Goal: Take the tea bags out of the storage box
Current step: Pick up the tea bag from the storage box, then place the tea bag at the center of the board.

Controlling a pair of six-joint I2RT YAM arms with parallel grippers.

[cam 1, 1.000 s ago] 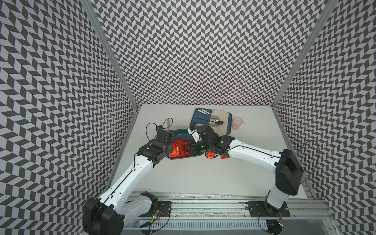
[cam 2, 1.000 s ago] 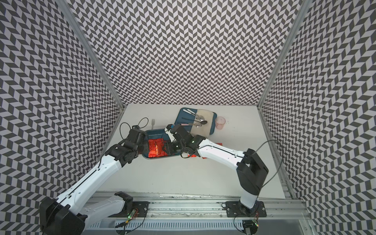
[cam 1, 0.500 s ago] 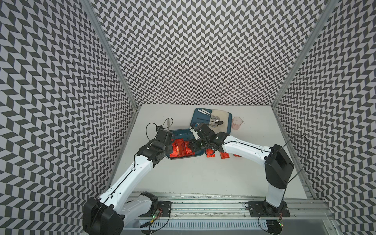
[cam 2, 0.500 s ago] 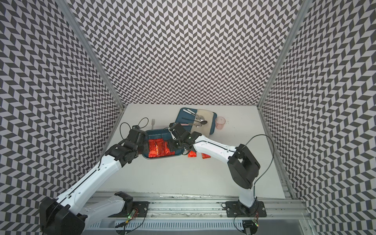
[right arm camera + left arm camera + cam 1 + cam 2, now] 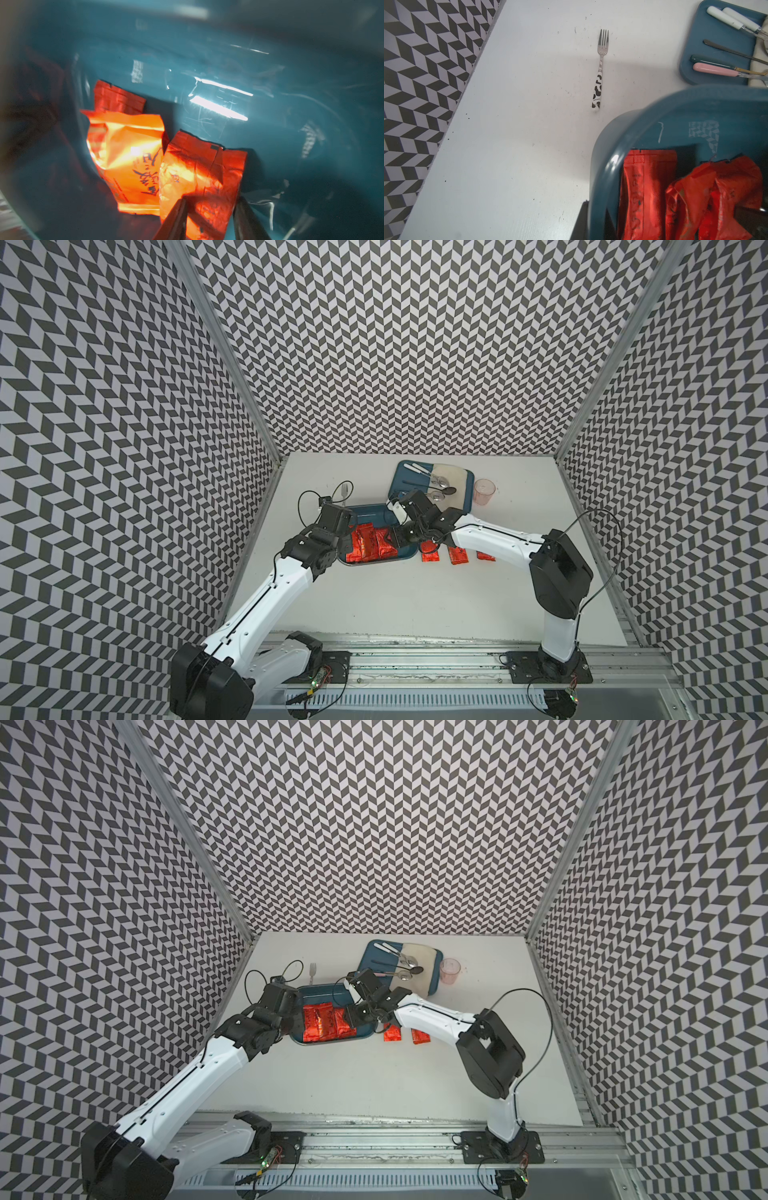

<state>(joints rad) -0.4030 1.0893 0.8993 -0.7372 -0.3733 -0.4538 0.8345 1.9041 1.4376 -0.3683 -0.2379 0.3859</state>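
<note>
Three tea bags are seen in the storage box — judged light, crinkly, slippery foil, best pinched across a flat edge. The right gripper is parted astride one, pinch unconfirmed; the rim is clamped by the left gripper.

Three tea bags in storage box, three beside it on table — tray behind

Both top views come from one stereo head set high above the robot's base, looking down and forward over the whole table from afar. The left wrist camera looks closely over the storage box rim toward a fork and tray. The right wrist camera sits very near, inside the box, facing tea bags. All views share the box.
</note>
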